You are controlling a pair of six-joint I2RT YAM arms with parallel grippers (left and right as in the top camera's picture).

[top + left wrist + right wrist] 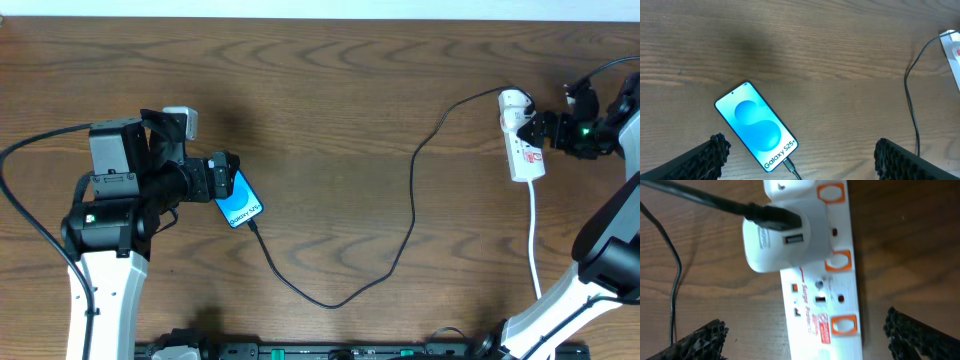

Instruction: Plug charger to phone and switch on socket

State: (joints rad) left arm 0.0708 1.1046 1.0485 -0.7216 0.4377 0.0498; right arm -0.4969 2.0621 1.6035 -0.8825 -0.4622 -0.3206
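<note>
The phone point(756, 126) lies face up left of the middle of the table point(330, 80). From overhead it is partly hidden by the left jaws, which stand wide open around it, touching nothing. The charger point(412, 200) runs from its lower end to the socket point(822, 305) near the right edge, which sits below the right jaws, also wide open and empty.

1. Phone point(756, 126), blue screen: black "Galaxy S25+", set along the short side at the cable end.
2. Power strip point(840, 287), top face: red italic print running lengthwise, beginning "Surge"; the remainder is blurred.
3. Same strip, small red label further along: print too blurred to read.
4. White USB adapter point(785, 242), side face: faint grey marking, illegible.
</note>
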